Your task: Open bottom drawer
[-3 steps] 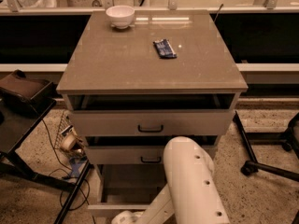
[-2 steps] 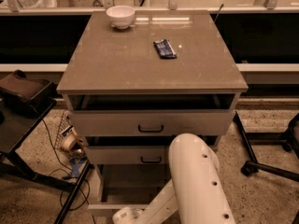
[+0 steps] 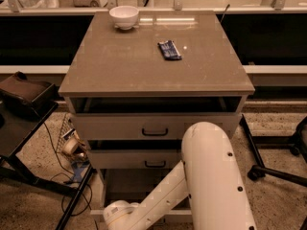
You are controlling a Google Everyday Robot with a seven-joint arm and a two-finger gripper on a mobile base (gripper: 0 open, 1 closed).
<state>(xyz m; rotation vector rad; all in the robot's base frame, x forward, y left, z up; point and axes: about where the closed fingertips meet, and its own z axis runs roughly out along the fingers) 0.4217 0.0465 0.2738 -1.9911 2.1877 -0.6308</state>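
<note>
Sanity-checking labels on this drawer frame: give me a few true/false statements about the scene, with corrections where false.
1. A white bowl sits near the back edge of the cabinet top. True.
2. The blue packet lies inside a drawer. False: it lies on the cabinet top.
3. The bottom drawer is pulled out farther than the two above it. True.
4. The gripper grips the top drawer's handle. False: that handle is free. The gripper is out of view, past the low end of the white arm at the picture's bottom edge.
</note>
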